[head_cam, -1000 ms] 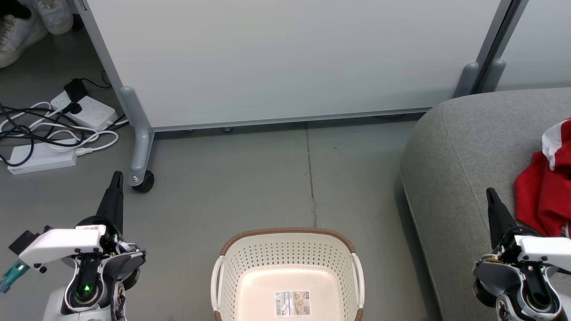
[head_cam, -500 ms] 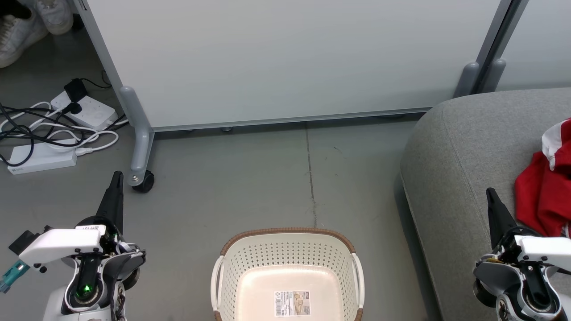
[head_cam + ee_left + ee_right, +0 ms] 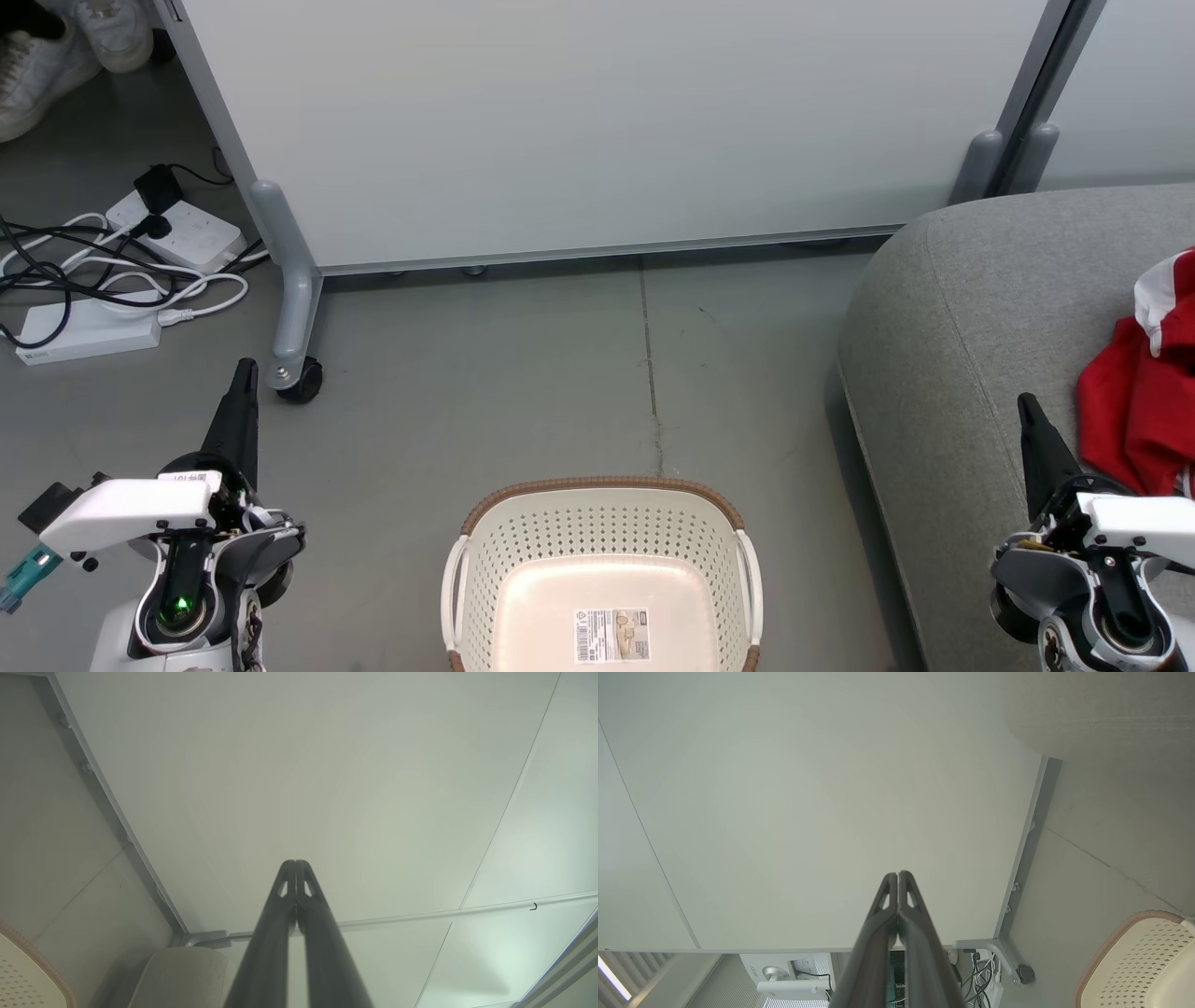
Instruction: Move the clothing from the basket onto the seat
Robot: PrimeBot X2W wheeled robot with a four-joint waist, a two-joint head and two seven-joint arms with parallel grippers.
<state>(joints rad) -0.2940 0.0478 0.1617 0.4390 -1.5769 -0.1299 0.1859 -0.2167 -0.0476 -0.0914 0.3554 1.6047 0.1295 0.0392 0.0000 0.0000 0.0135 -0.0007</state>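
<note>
The red clothing with a white panel lies bunched on the grey sofa seat at the right edge of the head view. On the floor at bottom centre stands the cream basket; only a barcode label shows on its floor. My left gripper is shut, held left of the basket with nothing in it. My right gripper is shut above the seat, just left of the clothing. Both wrist views show closed fingertips, left gripper and right gripper, with nothing between them.
A pale grey wheeled partition stands across the back, one castor near my left gripper. Power strips and tangled cables lie at the far left, white shoes at the top-left corner. Bare grey floor lies between basket and partition.
</note>
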